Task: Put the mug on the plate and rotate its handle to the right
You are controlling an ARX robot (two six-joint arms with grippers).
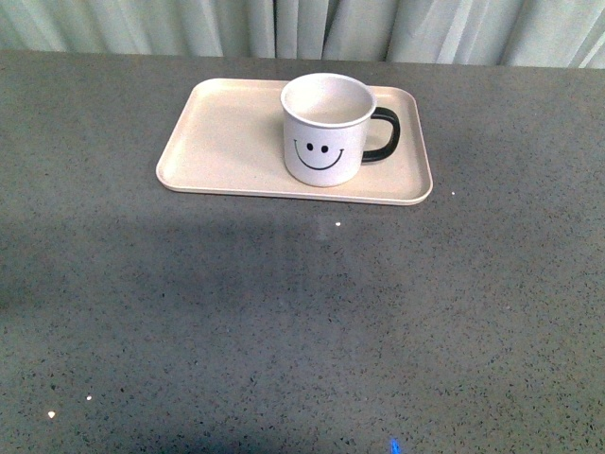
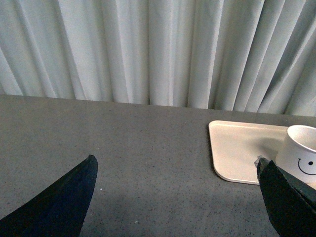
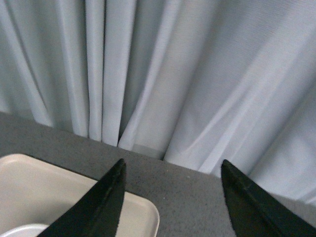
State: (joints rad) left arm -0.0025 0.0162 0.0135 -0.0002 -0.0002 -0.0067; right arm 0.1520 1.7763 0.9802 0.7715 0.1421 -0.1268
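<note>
The white mug with its black smiley face stands upright on the right half of the cream-pink plate. Its black handle points to the right. Neither arm shows in the front view. In the left wrist view my left gripper is open over bare table, with the plate and the mug beyond its one finger. My right gripper is open too, held back from the plate's corner; a sliver of the mug's rim shows at the picture's edge.
The plate lies on a grey speckled table. Pale pleated curtains hang right behind the table's far edge.
</note>
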